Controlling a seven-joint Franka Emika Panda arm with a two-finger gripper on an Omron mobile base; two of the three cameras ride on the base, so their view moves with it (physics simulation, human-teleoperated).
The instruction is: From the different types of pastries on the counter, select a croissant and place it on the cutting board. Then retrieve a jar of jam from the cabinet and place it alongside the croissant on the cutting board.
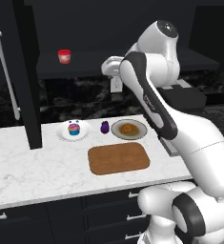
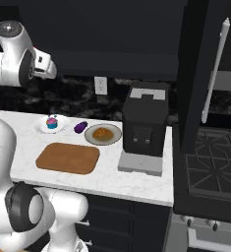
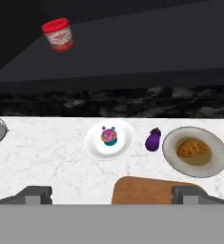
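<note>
**Hand view check: nothing moved yet, 0 of 2 items on the board**

Hand view looks down over the whole setup, so going big to small, everything placed relative to the cutting board [image 3: 154, 190].

The counter [image 1: 32, 167] carries it all, and the cabinet [image 1: 27, 71] hangs dark above it. The board lies bare near the front edge. Just behind the board, toward its right end, the croissant [image 3: 193, 148] sits on a grey plate [image 3: 216, 164]. Behind the board's left end there's a white plate [image 3: 95, 148] with the cupcake [image 3: 108, 137]. Between those 2 plates sits a little purple object [image 3: 153, 140]. High above and left of the board, the jar of jam [image 3: 58, 34] is on the cabinet shelf.

The gripper [image 3: 114, 195] is released, fingers spread wide with nothing between them, hanging well above the board's near side.

So by my read both steps are left: croissant first, then the jar.
</note>
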